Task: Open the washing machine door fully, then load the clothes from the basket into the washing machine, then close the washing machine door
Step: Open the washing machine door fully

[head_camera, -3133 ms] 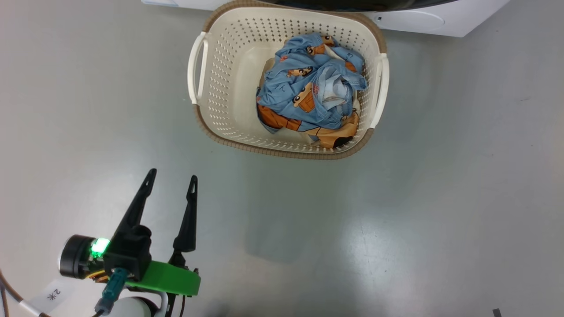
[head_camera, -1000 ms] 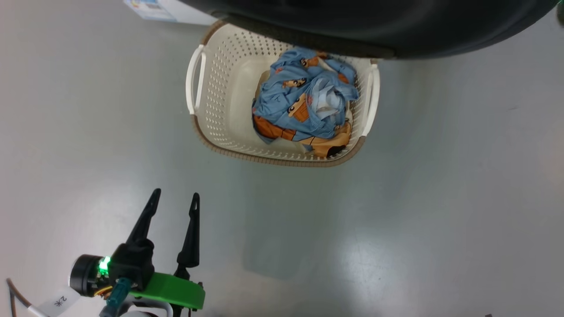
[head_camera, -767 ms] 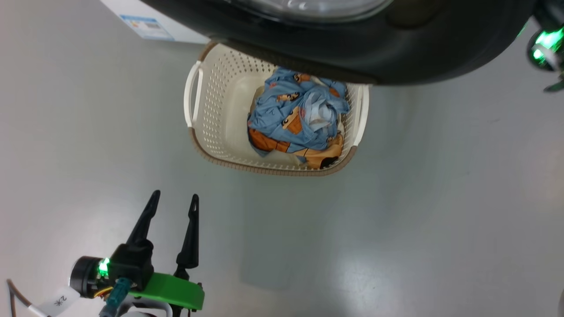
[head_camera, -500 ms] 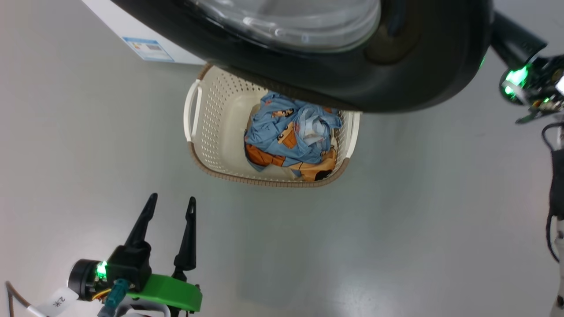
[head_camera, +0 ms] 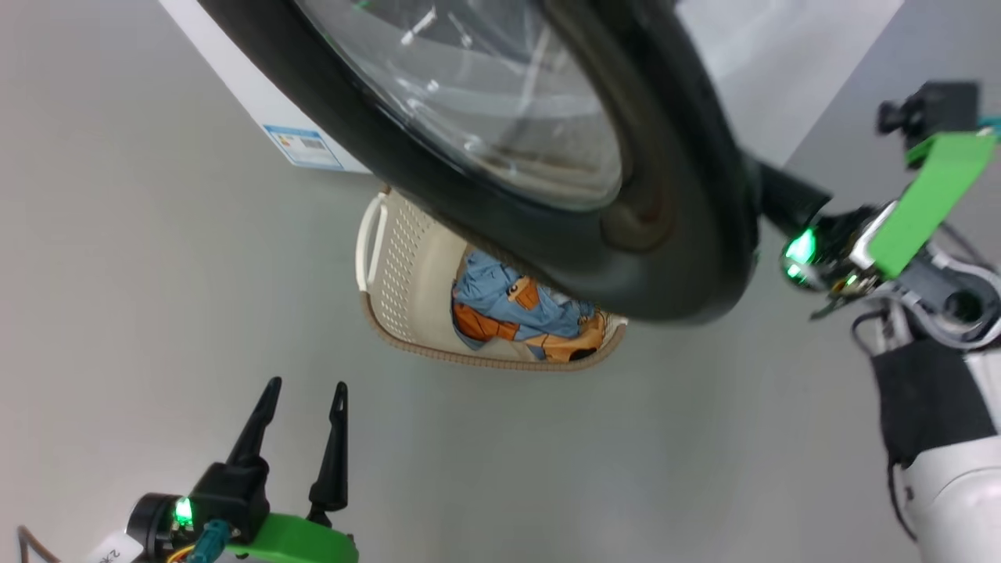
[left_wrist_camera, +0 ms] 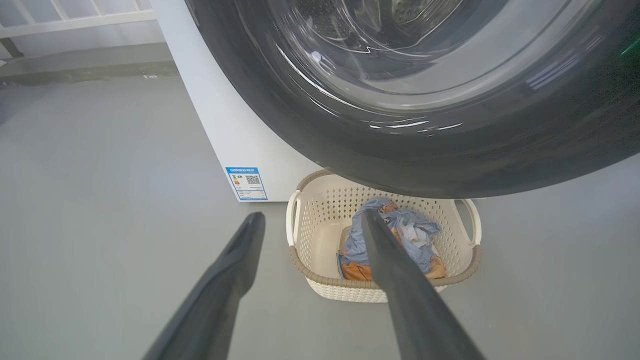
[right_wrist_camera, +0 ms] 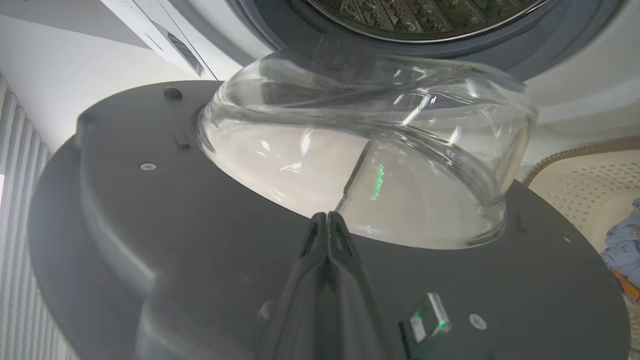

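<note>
The washing machine door point(head_camera: 672, 234) stands ajar, black-rimmed, its glass bowl point(right_wrist_camera: 370, 150) bulging toward the steel drum point(right_wrist_camera: 425, 15). My right gripper point(right_wrist_camera: 327, 216) is shut, holds nothing, and rests its tips on the door's dark grey inner face point(right_wrist_camera: 150, 240) beside the glass. The right wrist point(head_camera: 931, 188) sits past the door's right edge. Under the door the basket point(head_camera: 407, 266) is half covered, with the blue and orange clothes point(head_camera: 508, 309) inside. My left gripper point(head_camera: 305, 387) hangs open over the floor, well short of the basket point(left_wrist_camera: 320, 277) and clothes point(left_wrist_camera: 405, 232).
The white washing machine point(left_wrist_camera: 225, 125) carries a blue label point(left_wrist_camera: 246, 182) at its lower front, just left of the basket. Grey floor point(head_camera: 156, 274) spreads to the left and in front. A pale railing point(left_wrist_camera: 75, 15) runs along the far wall.
The camera has lifted and turned. The door has swung further open over the basket, and my right arm has come into view at its right edge. My left gripper stays open.
</note>
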Tool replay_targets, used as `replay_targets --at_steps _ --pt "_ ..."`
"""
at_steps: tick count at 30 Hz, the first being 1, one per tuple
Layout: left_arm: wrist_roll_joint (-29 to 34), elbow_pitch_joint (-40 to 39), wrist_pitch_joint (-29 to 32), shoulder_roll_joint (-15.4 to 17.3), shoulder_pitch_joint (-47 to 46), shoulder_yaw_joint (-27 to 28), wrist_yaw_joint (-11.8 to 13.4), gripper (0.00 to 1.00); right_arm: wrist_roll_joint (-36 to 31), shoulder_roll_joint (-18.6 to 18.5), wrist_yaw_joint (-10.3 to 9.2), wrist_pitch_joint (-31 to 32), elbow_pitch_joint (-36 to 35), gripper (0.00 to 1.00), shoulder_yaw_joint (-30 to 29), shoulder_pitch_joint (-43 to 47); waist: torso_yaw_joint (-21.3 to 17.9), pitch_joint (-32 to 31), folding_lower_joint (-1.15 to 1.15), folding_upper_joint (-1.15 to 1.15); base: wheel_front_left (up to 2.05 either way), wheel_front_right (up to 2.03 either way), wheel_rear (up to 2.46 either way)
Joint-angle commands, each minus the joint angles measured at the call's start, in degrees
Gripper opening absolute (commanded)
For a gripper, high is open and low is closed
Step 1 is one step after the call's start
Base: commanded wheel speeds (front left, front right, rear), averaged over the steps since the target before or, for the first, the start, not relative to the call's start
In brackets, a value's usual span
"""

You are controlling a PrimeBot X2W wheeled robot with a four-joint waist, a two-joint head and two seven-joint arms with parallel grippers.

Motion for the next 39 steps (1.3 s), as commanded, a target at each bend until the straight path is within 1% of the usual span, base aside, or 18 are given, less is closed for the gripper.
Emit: replay_targets --at_steps 1,11,19,28,35,39 --pt "-0.59 -0.83 -0.37 0.68 1.08 1.69 0.30 1.00 -0.18 1.63 0.11 0.62 -1.09 0.00 2.33 2.11 1.04 -2.57 0.01 0.00 0.00 0.00 0.00" --pt "-1.02 -0.22 -0.37 0.68 3.17 1.39 0.26 1.00 -0.03 5.85 0.11 1.85 0.86 0.00 8.53 8.12 2.44 -7.49 0.01 0.00 0.00 0.00 0.00" --pt "-1.11 -0.15 -0.37 0.68 4.19 0.78 -0.19 1.00 0.45 7.66 0.11 1.10 1.51 0.00 13.51 10.99 4.44 -9.90 0.01 0.00 0.00 0.00 0.00" --pt "-1.06 0.10 -0.37 0.68 5.24 0.57 -0.54 1.00 4.01 8.31 0.11 -2.90 1.99 0.00 21.70 12.62 6.86 -12.81 0.01 0.00 0.00 0.00 0.00" --pt "-0.93 0.44 -0.37 0.68 6.21 1.46 -0.85 1.00 7.88 8.33 0.11 -7.92 2.20 0.00 29.18 12.54 6.77 -14.51 0.01 0.00 0.00 0.00 0.00" --pt "-0.83 0.49 -0.37 0.68 6.40 1.93 -1.05 1.00 9.07 8.34 0.11 -9.84 2.33 0.00 32.00 12.74 6.30 -15.18 0.01 0.00 0.00 0.00 0.00"
